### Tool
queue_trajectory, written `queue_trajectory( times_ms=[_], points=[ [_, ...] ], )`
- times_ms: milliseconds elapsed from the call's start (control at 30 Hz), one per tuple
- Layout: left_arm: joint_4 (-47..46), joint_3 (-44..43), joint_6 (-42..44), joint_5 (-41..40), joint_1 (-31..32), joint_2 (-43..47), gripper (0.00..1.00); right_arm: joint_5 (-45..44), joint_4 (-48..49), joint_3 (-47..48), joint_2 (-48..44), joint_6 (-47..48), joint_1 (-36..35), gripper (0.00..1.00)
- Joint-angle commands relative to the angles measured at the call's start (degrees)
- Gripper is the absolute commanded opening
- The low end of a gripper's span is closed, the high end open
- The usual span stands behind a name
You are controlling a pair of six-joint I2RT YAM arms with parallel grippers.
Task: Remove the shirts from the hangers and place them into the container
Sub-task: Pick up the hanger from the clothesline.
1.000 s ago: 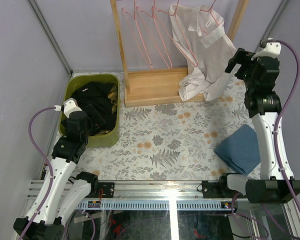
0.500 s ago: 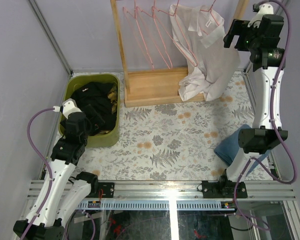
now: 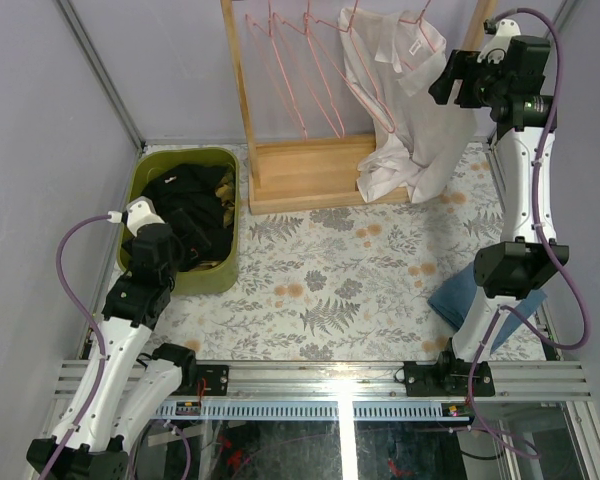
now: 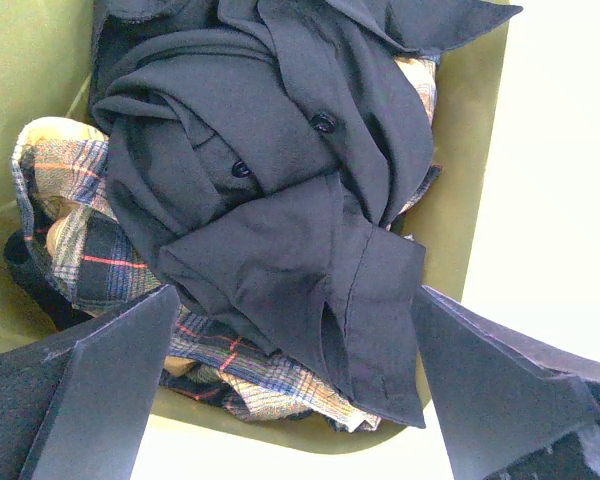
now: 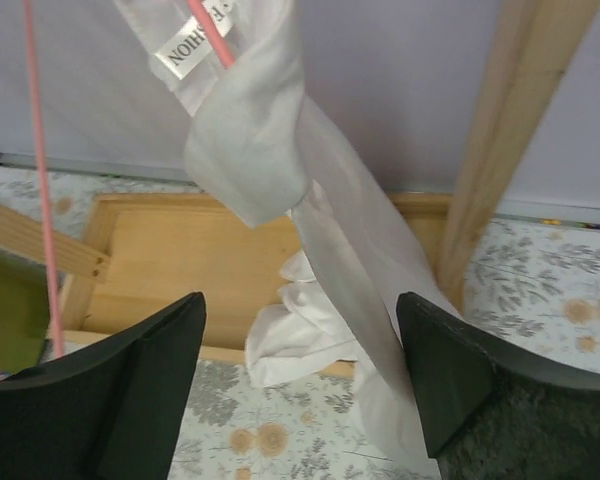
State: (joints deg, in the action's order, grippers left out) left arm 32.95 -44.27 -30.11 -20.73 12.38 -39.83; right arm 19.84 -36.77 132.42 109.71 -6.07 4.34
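Observation:
A white shirt hangs on a pink hanger at the right end of the wooden rack, its tail bunched on the rack base. Several bare pink hangers hang to its left. My right gripper is raised beside the shirt's right side, open; in the right wrist view the white shirt hangs just ahead of the gripper. The olive container holds black shirts over a plaid one. My left gripper hovers open over the tub's near end.
The rack's wooden post stands just right of the shirt, and the rack base is below it. A folded blue cloth lies at the right, partly behind my right arm. Grey walls close in the back and sides.
My right arm has moved back and swung left toward the hanging white shirt, and its jaws have narrowed a little. The left arm and the clothes in the tub have not moved.

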Motion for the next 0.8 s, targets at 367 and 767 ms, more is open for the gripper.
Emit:
queue_trajectory(
  times_ms=[367, 767],
  points=[
    [-3.00, 0.48, 0.36, 0.56, 0.19, -0.37, 1.00, 15.13, 17.35, -10.44, -3.46, -16.45, -0.95, 0.66],
    [-2.89, 0.43, 0.23, 0.52, 0.19, -0.59, 1.00, 6.27, 25.15, -20.14, -9.50, -15.35, -5.92, 0.10]
  ],
)
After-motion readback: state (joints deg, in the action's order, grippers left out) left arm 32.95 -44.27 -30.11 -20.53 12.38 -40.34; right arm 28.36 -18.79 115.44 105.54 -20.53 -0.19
